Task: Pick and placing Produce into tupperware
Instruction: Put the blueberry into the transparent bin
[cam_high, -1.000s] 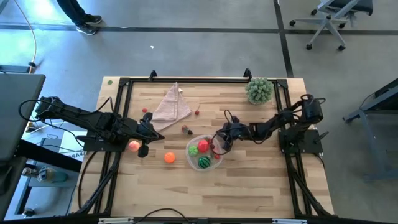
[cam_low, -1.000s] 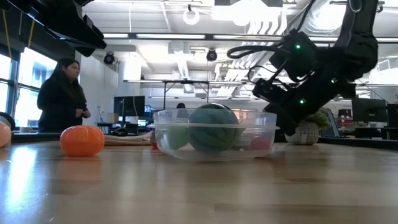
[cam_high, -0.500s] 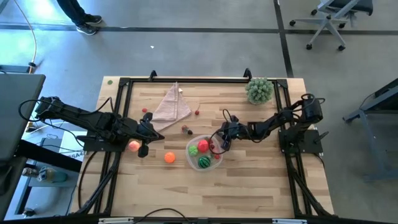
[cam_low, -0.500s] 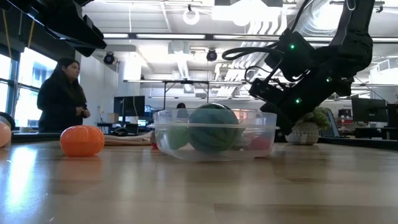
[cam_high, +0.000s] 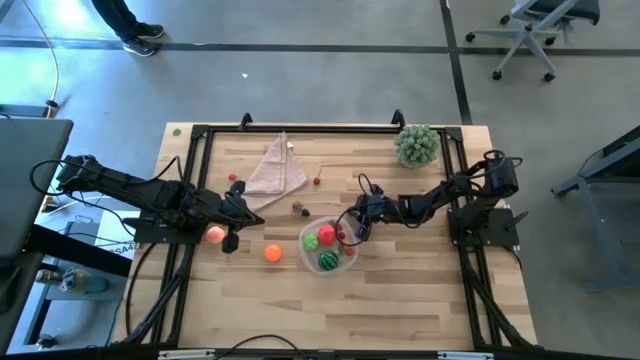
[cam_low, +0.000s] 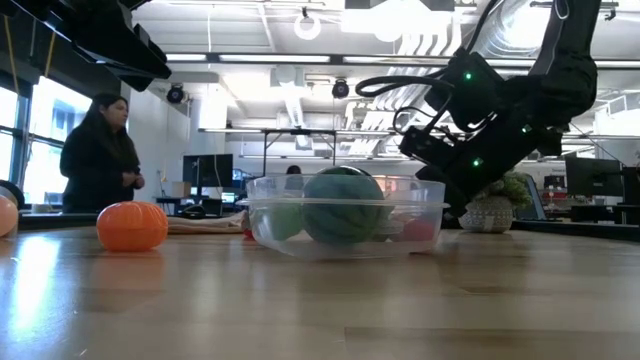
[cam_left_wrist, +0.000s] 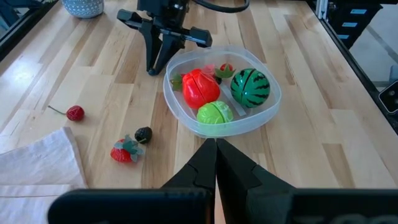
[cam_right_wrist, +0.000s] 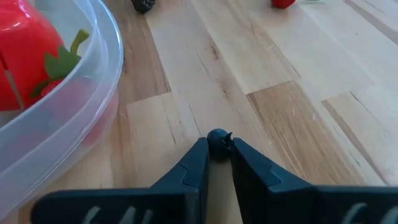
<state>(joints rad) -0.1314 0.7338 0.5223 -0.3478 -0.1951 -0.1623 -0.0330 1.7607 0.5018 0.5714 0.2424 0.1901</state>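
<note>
The clear tupperware (cam_high: 343, 262) stands mid-table and holds a red apple (cam_left_wrist: 200, 87), a green cabbage (cam_left_wrist: 214, 113), a striped melon (cam_left_wrist: 250, 87) and a small strawberry (cam_left_wrist: 225, 67). My right gripper (cam_right_wrist: 217, 148) is just beside the tub's far-right wall (cam_right_wrist: 93, 81), shut on a tiny dark berry (cam_right_wrist: 217, 137). My left gripper (cam_left_wrist: 216, 149) hovers shut and empty at the table's left. A pink peach (cam_high: 215, 234) lies near it and an orange (cam_high: 273, 253) farther in. Another dark berry (cam_left_wrist: 143, 134), a strawberry (cam_left_wrist: 123, 151) and a cherry (cam_left_wrist: 74, 112) lie on the wood. My right gripper pinches the tiny dark berry's two sides (cam_right_wrist: 216, 142) between its fingertips, only at their free ends. The fingers slant down from the table's right side. The berry is low over the wood beside the tub; I cannot tell whether it rests on the table.
A folded pink cloth (cam_high: 275, 168) lies at the far middle-left and a bushy plant in a pot (cam_high: 417, 145) stands at the far right corner. A black frame (cam_high: 300, 129) runs round the table. A person (cam_low: 100, 150) stands in the room beyond.
</note>
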